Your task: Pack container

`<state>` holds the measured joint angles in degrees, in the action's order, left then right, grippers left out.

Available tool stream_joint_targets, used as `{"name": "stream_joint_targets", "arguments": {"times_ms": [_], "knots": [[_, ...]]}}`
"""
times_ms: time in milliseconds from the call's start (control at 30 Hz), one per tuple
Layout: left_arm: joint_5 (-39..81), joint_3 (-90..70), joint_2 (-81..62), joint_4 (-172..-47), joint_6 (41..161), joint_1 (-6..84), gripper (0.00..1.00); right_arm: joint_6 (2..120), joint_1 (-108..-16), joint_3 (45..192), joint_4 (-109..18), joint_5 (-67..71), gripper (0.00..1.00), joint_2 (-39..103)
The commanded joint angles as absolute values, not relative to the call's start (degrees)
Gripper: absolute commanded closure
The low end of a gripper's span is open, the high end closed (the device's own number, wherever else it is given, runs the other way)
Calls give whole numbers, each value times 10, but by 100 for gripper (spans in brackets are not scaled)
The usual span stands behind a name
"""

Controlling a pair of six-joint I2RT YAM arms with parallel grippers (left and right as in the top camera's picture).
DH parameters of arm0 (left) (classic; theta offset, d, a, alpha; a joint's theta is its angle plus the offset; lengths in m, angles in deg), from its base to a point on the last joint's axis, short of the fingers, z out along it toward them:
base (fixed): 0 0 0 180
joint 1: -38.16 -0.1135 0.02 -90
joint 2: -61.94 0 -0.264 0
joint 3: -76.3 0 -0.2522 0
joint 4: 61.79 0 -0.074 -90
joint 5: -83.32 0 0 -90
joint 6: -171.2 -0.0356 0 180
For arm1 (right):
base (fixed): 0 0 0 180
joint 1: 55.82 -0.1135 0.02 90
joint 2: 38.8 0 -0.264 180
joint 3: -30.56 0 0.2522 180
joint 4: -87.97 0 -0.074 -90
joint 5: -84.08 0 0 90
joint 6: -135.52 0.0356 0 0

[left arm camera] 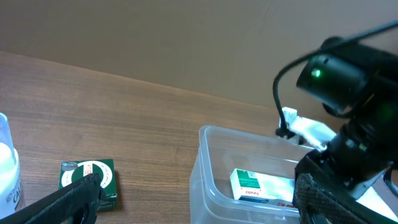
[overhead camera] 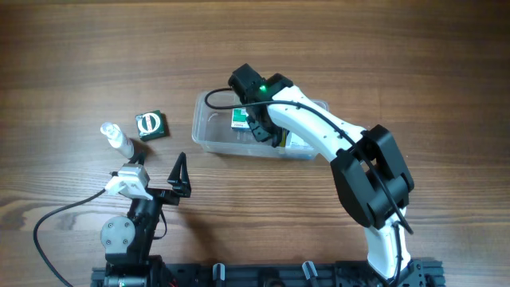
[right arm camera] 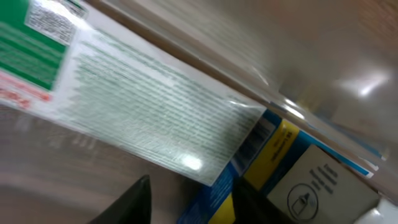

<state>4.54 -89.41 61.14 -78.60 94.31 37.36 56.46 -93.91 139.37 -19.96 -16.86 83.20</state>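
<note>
We are setting a green-and-white cardboard box (left arm camera: 249, 185) into the clear plastic rectangular container (overhead camera: 209, 137) mid-bench. Right claw (right arm camera: 191, 193) is inside; we cannot tell its grip. Left claw (overhead camera: 159, 169) is resting, spread wide. Next, probably: withdrawing upward cleanly.

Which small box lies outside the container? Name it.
The dark green box with the round white emblem, left of the container; the white-and-green box lies inside it.

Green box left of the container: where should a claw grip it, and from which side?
Grip the green box across its two opposite side walls, coming straight down from above: it lies flat on the table with a low profile. Keep clear of the bottle beside it.
</note>
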Motion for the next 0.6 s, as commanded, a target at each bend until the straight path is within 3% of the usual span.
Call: {"name": "stream_joint_targets", "arguments": {"times_ms": [0,300,500,567], "knots": [[44,-896,616,-789,934,377,0,545,-938,1460,-182,-109,52,837],[44,-896,616,-789,934,377,0,521,-938,1563,-96,-32,42,787],[44,-896,616,-789,934,377,0,547,-903,1579,-107,-53,18,707],[44,-896,616,-789,934,377,0,566,-874,1579,-114,-87,14,680]]}}
